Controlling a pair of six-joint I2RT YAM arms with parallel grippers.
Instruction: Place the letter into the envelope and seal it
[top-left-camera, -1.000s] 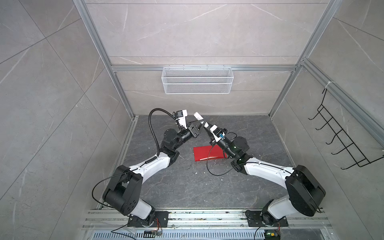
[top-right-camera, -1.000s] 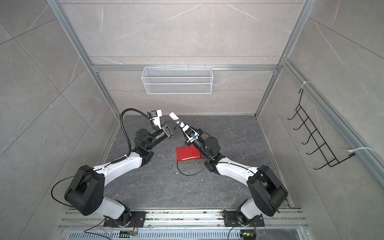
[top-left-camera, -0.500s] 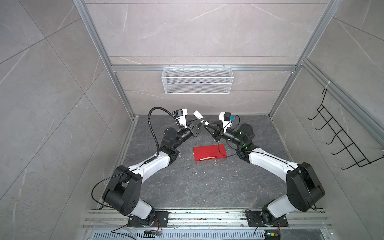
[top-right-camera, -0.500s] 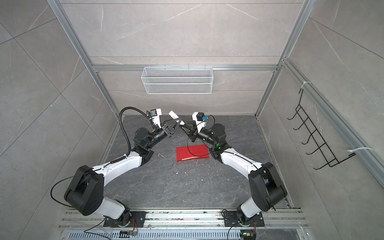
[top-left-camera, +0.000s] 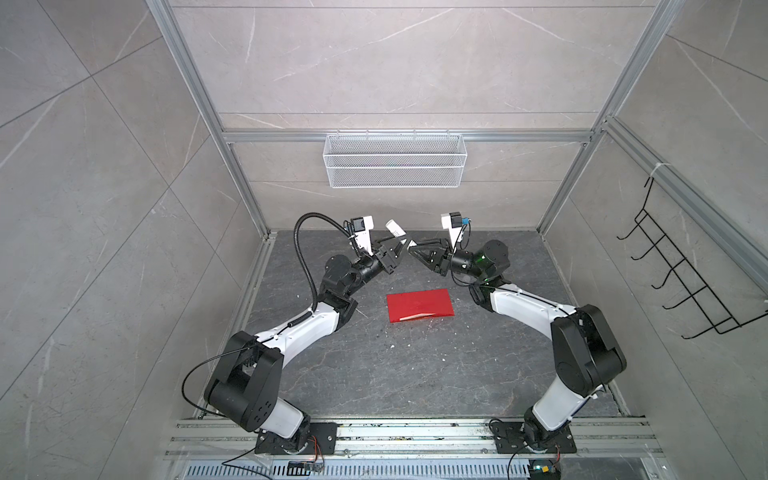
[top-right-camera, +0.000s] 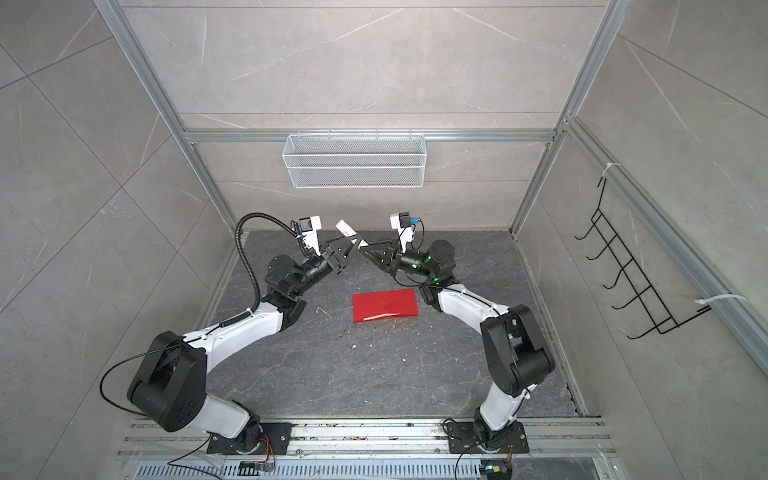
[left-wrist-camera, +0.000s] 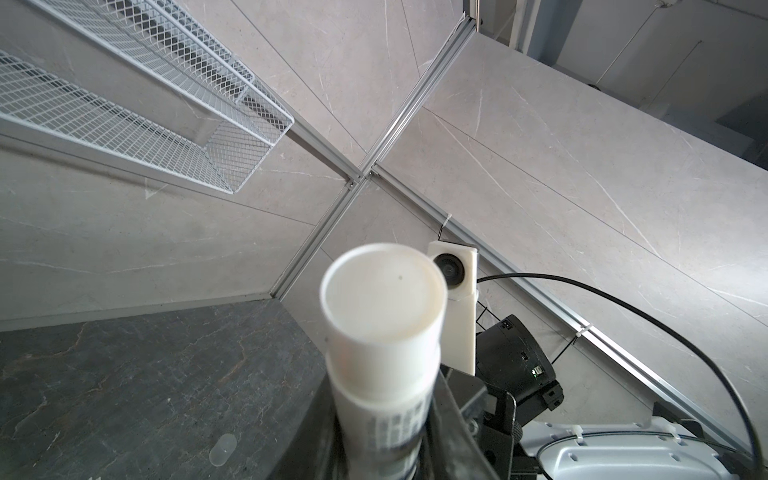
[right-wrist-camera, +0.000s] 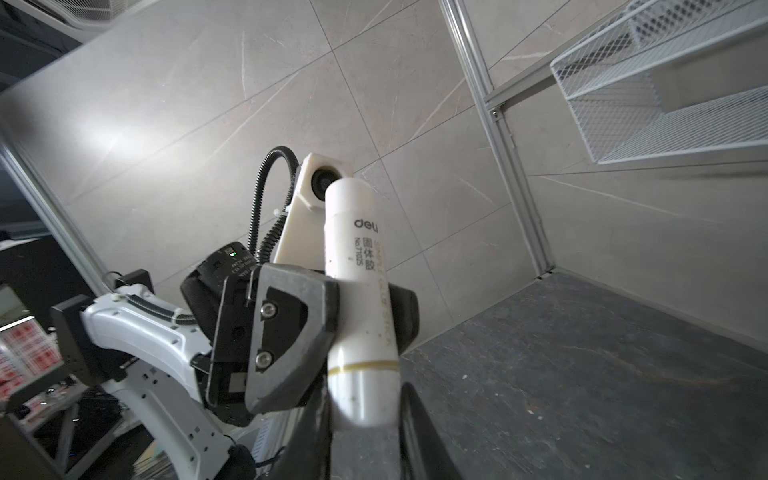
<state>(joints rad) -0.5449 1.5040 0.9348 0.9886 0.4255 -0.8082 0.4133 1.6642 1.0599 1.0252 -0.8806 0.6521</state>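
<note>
Fingers (right-wrist-camera: 286, 332) of your left gripper (top-left-camera: 397, 246) clamp the glue stick (right-wrist-camera: 357, 270); your right gripper (top-left-camera: 412, 249) flanks its cap (right-wrist-camera: 363, 399), grip unclear. No letter showing, envelope (top-left-camera: 419, 305) lies flat; gluing looks yet to do.

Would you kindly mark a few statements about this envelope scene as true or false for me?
1. The left gripper is shut on the white glue stick. True.
2. The right gripper holds the envelope. False: the envelope lies flat on the table, touched by neither gripper, and the right gripper stands open at the glue stick's end.
3. A wire basket hangs on the back wall. True.
4. A black hook rack hangs on the wall beside the left arm. False: it hangs on the wall beside the right arm.
</note>
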